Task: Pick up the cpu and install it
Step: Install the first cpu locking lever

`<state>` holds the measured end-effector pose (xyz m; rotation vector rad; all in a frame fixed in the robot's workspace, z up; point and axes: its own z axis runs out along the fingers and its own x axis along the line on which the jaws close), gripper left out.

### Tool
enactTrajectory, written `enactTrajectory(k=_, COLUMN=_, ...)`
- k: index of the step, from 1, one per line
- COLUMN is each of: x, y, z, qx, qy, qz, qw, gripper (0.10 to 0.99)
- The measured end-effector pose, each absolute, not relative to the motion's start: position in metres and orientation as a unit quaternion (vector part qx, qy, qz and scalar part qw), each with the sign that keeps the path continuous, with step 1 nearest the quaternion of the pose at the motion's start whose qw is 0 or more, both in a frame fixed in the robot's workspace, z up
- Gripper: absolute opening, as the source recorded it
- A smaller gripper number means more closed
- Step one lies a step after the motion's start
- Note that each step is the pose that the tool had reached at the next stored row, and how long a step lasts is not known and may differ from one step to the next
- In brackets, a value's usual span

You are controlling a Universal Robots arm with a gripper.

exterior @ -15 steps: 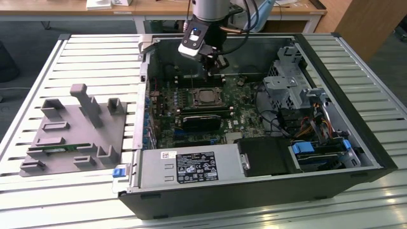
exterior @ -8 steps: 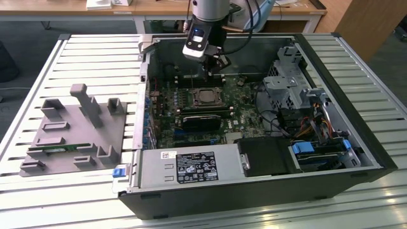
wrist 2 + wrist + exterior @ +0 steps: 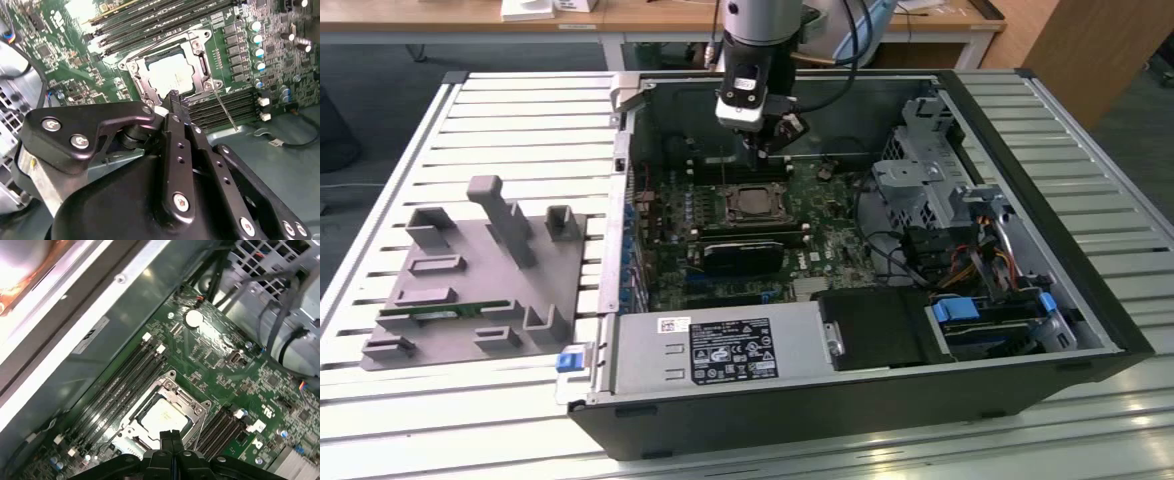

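Observation:
The cpu (image 3: 750,204) lies flat inside the metal-framed socket (image 3: 724,190) on the green motherboard, its pale silver top showing in both wrist views (image 3: 171,75) (image 3: 162,416). The socket frame (image 3: 136,75) stands around it. My gripper (image 3: 767,155) hangs inside the open computer case, a little above the board and just behind the socket, over the memory slots (image 3: 120,385). Its two dark fingers (image 3: 166,439) are pressed together with nothing between them. In the second wrist view the fingertips (image 3: 175,97) sit at the socket's edge, apart from the chip.
A grey fixture block (image 3: 467,280) with a green memory stick (image 3: 440,312) lies on the slatted table at the exterior view's left. Inside the case are a power supply (image 3: 720,355), a drive cage (image 3: 921,175), cables (image 3: 947,265) and a dark cooler (image 3: 740,255).

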<state>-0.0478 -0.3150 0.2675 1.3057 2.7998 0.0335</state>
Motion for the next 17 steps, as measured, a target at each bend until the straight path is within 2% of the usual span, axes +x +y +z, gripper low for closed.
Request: enactTrajectory(k=17, x=-0.0478, y=-0.3150, z=0.2674, qx=0.331, qy=0.943, qz=0.013, qw=0.025, gripper=0.106)
